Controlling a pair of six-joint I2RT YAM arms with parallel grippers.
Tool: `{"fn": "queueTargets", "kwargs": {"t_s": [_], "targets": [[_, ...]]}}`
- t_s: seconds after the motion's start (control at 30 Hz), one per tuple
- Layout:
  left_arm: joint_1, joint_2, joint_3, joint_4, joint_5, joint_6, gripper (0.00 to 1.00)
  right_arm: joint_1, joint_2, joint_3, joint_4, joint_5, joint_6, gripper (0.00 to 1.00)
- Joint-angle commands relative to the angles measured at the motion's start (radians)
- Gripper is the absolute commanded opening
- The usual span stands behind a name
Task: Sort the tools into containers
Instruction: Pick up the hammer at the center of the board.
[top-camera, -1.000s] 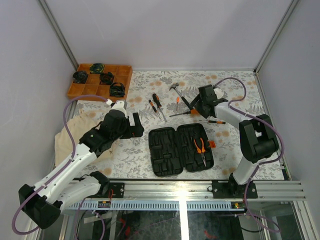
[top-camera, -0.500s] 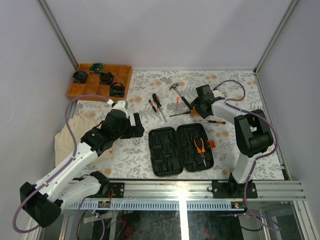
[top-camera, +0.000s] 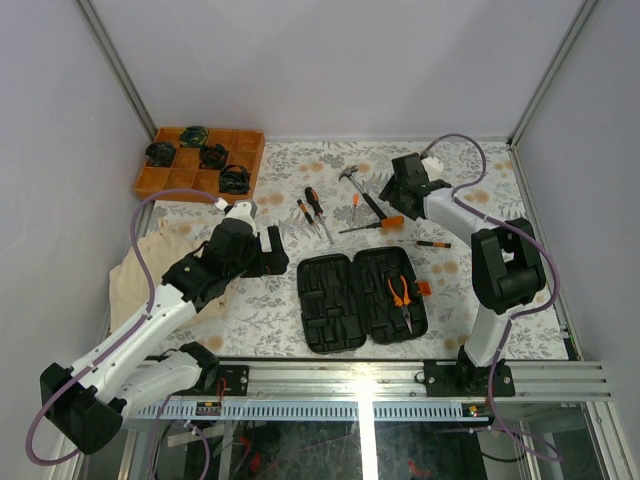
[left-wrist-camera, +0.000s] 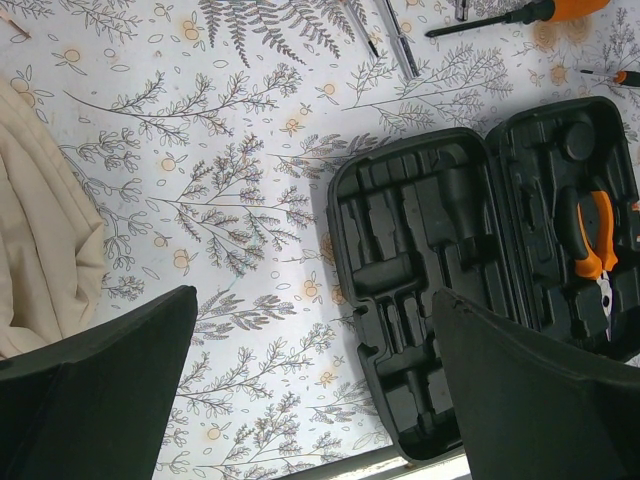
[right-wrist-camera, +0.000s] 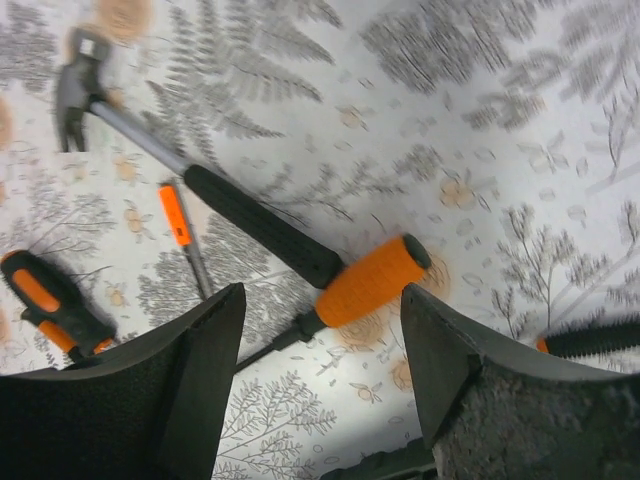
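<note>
Since a second ago the right gripper (top-camera: 397, 195) has drawn back toward the far side of the table (top-camera: 260, 320), uncovering the spot where the hammer (right-wrist-camera: 255, 220) and the large screwdriver (right-wrist-camera: 372, 280) meet. The left arm has barely shifted. The right jaws stand wide apart and hold nothing. In the wrist view its two fingers (right-wrist-camera: 180, 400) frame the screwdriver's orange handle without touching it.

The hammer lies slantwise, steel head to the far left. The end of its black grip touches the large screwdriver just where the orange handle begins. A small orange screwdriver (right-wrist-camera: 178, 222) lies just left of the hammer's grip, and two more screwdrivers (top-camera: 313, 205) lie side by side farther left. A thin screwdriver (top-camera: 425, 243) lies alone beside the far right corner of the tool case (top-camera: 335, 300).

That case lies open and flat at the near middle of the table, its two halves side by side. The pliers (top-camera: 402, 298) sit in the right half, next to the orange latch (top-camera: 424, 288). Every other tool lies on the table beyond the case.

The left gripper (left-wrist-camera: 312, 295) hangs just left of the case, jaws spread wide with nothing between them. A beige cloth (top-camera: 135, 270) lies at the left edge beneath that arm, and an orange tray (top-camera: 240, 145) sits in the far left corner.
</note>
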Motion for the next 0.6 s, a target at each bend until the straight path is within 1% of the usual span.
{"fn": "queueTargets", "kwargs": {"t_s": [0.0, 0.17, 0.23, 0.27, 0.33, 0.43, 0.57], "targets": [[0.005, 0.006, -0.010, 0.030, 0.003, 0.024, 1.00, -0.005, 0.037, 0.114, 0.017, -0.049, -0.260, 0.71], [0.005, 0.007, -0.011, 0.031, 0.002, 0.024, 1.00, -0.004, 0.083, 0.167, 0.097, -0.274, -0.506, 0.72], [0.004, 0.010, -0.010, 0.031, 0.001, 0.024, 1.00, -0.005, 0.132, 0.238, 0.084, -0.364, -0.619, 0.71], [0.004, 0.011, -0.010, 0.031, 0.002, 0.026, 1.00, -0.004, 0.165, 0.282, 0.048, -0.401, -0.674, 0.71], [0.005, 0.013, -0.008, 0.029, -0.002, 0.027, 1.00, -0.005, 0.241, 0.390, -0.022, -0.411, -0.783, 0.69], [0.004, 0.019, -0.007, 0.029, -0.005, 0.028, 1.00, -0.004, 0.308, 0.481, -0.053, -0.454, -0.901, 0.67], [0.004, 0.027, -0.006, 0.028, -0.006, 0.031, 1.00, -0.004, 0.412, 0.651, -0.130, -0.509, -0.963, 0.63]]}}
